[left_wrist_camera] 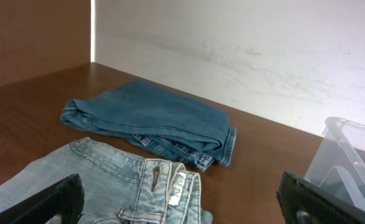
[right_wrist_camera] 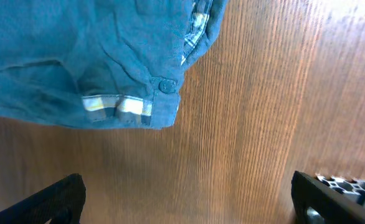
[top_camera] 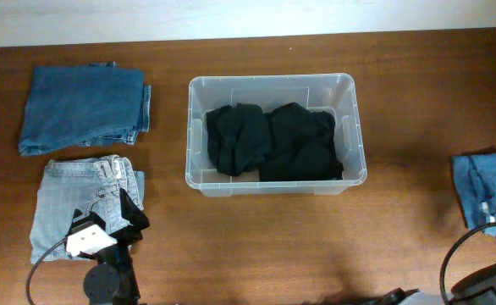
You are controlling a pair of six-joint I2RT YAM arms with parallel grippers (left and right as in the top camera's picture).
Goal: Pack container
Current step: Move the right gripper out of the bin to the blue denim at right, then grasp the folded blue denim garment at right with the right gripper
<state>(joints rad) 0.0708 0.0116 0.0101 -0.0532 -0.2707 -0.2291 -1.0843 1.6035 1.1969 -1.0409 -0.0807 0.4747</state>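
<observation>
Clear plastic, the bin (top_camera: 273, 185) sits in the middle of the table (top_camera: 400, 254) with its long side facing the robot. It already holds two bundles of black cloth (top_camera: 269, 140), which cover most of its floor.

I judge the packing partly done, perhaps a third to a half. Three garments lie outside the bin. Folded dark jeans (top_camera: 83, 108) are at the far left, and pale jeans (top_camera: 79, 207) lie just in front of them. A blue piece (top_camera: 485, 186) lies at the right edge. It has a checked lining and a button, but I cannot tell whether it is shorts or a shirt.

The left gripper (top_camera: 128, 219) hangs over the near right corner of the pale jeans. Its fingers are spread wide and grip nothing. In its wrist view the waistband lies between the finger tips. The bin is to its right and farther from the robot, near but not touching, with bare wood between them.

The right gripper (right_wrist_camera: 189, 199) is also wide open and empty. It is above bare wood just beside the blue piece's hem. It barely shows at the edge of the overhead view, so its exact place is uncertain. From this gripper the bin is well away to the left.

The blue piece looks the likeliest next pick.
</observation>
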